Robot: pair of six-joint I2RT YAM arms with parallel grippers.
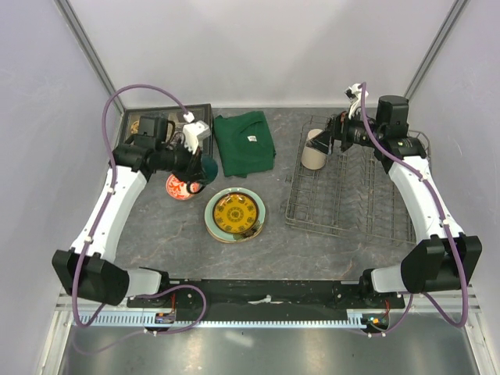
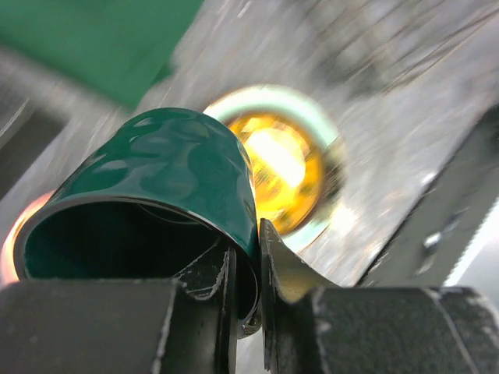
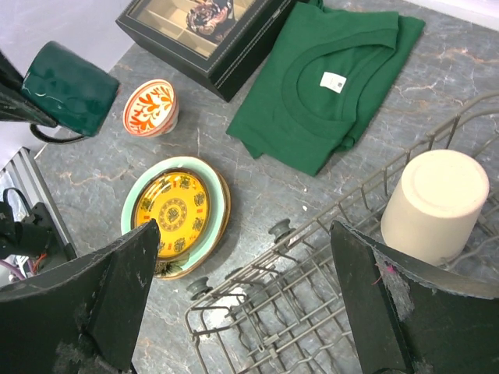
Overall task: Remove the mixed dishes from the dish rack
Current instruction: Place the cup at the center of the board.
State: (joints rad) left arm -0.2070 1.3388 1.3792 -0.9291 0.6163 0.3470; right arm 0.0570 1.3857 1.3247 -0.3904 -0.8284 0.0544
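My left gripper (image 1: 195,162) is shut on the wall of the dark green mug (image 1: 205,167) (image 2: 171,171), one finger inside the rim and one outside, holding it high above the table near the red-and-white bowl (image 1: 178,187) (image 3: 150,107). The small yellow plate (image 1: 234,212) (image 3: 173,210) lies on the pale green plate (image 3: 131,204), with a cream rim (image 3: 227,209) showing beneath. The beige tumbler (image 1: 315,150) (image 3: 437,202) stands upside down in the far left corner of the dish rack (image 1: 351,199) (image 3: 312,312). My right gripper (image 1: 332,141) (image 3: 243,234) hangs open over that corner, nothing between its fingers.
A folded green cloth (image 1: 244,142) (image 3: 335,86) lies at the back between the rack and a black compartmented tray (image 1: 148,121) (image 3: 203,31). White walls close the table on three sides.
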